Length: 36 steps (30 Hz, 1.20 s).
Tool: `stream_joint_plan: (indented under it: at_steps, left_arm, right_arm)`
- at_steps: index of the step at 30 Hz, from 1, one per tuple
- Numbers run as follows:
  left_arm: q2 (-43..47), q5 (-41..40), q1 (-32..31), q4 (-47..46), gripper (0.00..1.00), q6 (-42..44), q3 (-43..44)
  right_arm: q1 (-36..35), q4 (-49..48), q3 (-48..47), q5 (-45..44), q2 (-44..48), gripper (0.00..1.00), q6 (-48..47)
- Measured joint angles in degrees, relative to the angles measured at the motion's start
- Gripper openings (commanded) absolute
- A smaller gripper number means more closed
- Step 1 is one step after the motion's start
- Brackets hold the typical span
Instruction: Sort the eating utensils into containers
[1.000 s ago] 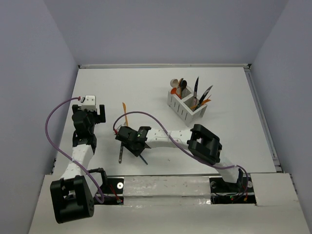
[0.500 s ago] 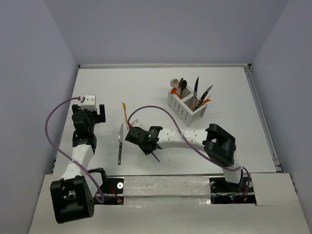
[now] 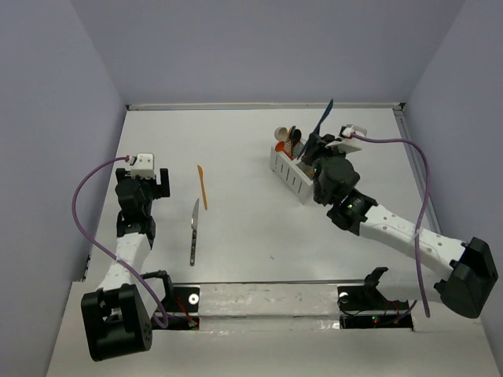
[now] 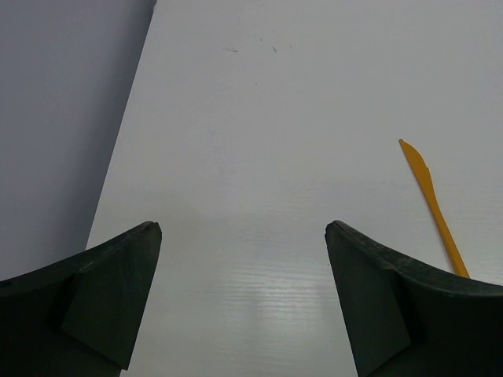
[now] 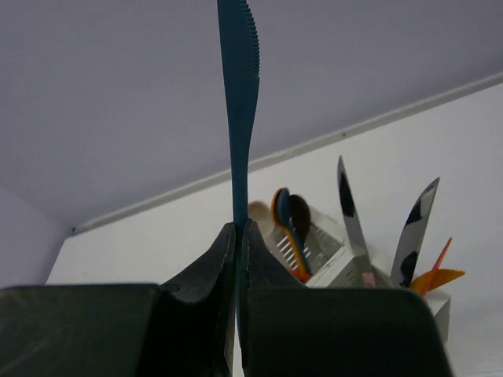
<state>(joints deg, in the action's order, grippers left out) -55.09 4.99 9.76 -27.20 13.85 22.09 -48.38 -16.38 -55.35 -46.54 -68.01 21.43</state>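
Right gripper (image 5: 237,236) is pinched tight on the handle end of a slim blue plastic knife with a serrated edge (image 5: 238,102). The blade sticks straight up, right by the small white slatted caddy (image 3: 289,174) and roughly over it, far as I can tell. If it were me, I'd line up over the compartment with the standing knives (image 5: 350,212), not the spoons (image 5: 287,216), and go low before letting go so nothing bounces or gets knocked. The blue knife looks thin, light, probably bendy. Left gripper (image 4: 244,236) hangs wide open over the table (image 4: 259,118), holding nothing. An orange plastic knife (image 4: 431,206) and a silver-bladed dark-handled knife (image 3: 193,232) lie loose.
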Motion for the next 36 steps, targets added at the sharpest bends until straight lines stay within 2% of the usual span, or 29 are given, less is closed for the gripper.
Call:
stream_joint_plan:
  at_steps: [3,10,15,19,22,24,28,30,36]
  left_arm:
    - [0.2,0.2,0.0,0.0,0.99,0.0,0.0]
    - [0.2,0.3,0.0,0.0,0.99,0.0,0.0]
    - [0.5,0.5,0.0,0.0,0.99,0.0,0.0]
    - [0.5,0.5,0.0,0.0,0.99,0.0,0.0]
    - [0.5,0.5,0.0,0.0,0.99,0.0,0.0]
    - [0.5,0.5,0.0,0.0,0.99,0.0,0.0]
    - [0.5,0.5,0.0,0.0,0.99,0.0,0.0]
    - [0.5,0.5,0.0,0.0,0.99,0.0,0.0]
    - [0.5,0.5,0.1,0.0,0.99,0.0,0.0]
  right_arm:
    - [1.7,-17.6,5.6,-7.5,-3.8,0.0,-9.8]
    - [2.6,-41.2,10.6,-14.5,-16.3,0.0,-28.0]
    - [3.0,-50.9,12.9,-19.3,-23.6,0.0,-41.2]
    - [3.3,-52.5,13.1,-21.1,-26.7,0.0,-44.5]
    - [3.3,-53.8,13.2,-22.1,-27.4,0.0,-44.4]
    - [3.4,-54.1,13.3,-22.1,-27.4,0.0,-41.2]
    - [3.7,-37.6,12.5,-18.2,-23.8,0.0,-23.4]
    - [3.7,-32.4,11.8,-16.6,-22.6,0.0,-17.3]
    - [4.2,-25.5,10.7,-14.7,-22.5,0.0,-7.4]
